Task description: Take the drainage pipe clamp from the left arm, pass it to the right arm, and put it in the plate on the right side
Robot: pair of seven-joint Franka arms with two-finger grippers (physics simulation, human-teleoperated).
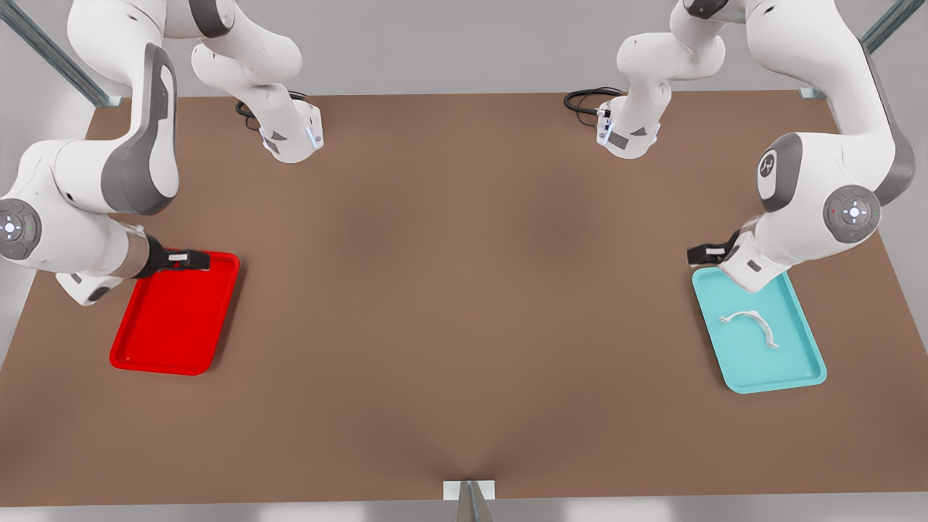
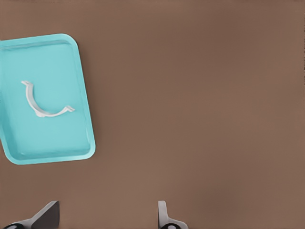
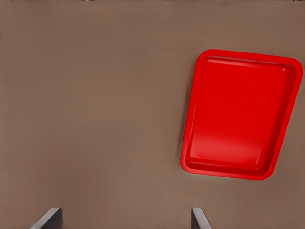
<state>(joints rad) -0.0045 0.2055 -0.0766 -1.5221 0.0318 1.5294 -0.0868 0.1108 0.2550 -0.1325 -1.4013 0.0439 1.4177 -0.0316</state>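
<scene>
The drainage pipe clamp (image 1: pixel 750 325), a thin white half-ring, lies in a teal tray (image 1: pixel 783 362) at the front view's right. The left wrist view shows the clamp (image 2: pixel 40 102) inside that tray (image 2: pixel 57 138). My left gripper (image 1: pixel 699 254) hovers just beyond the tray's far corner, open and empty, its fingertips (image 2: pixel 162 212) set wide apart. The red plate (image 1: pixel 170 326) sits at the front view's left and holds nothing. My right gripper (image 1: pixel 196 259) hangs over the plate's far edge, open and empty. The right wrist view has the plate (image 3: pixel 238 114) off to one side.
The brown table (image 1: pixel 464 290) spreads wide between the two trays. Black cables (image 1: pixel 587 98) lie by the arm bases at the back edge. A small metal bracket (image 1: pixel 470 493) stands at the middle of the front edge.
</scene>
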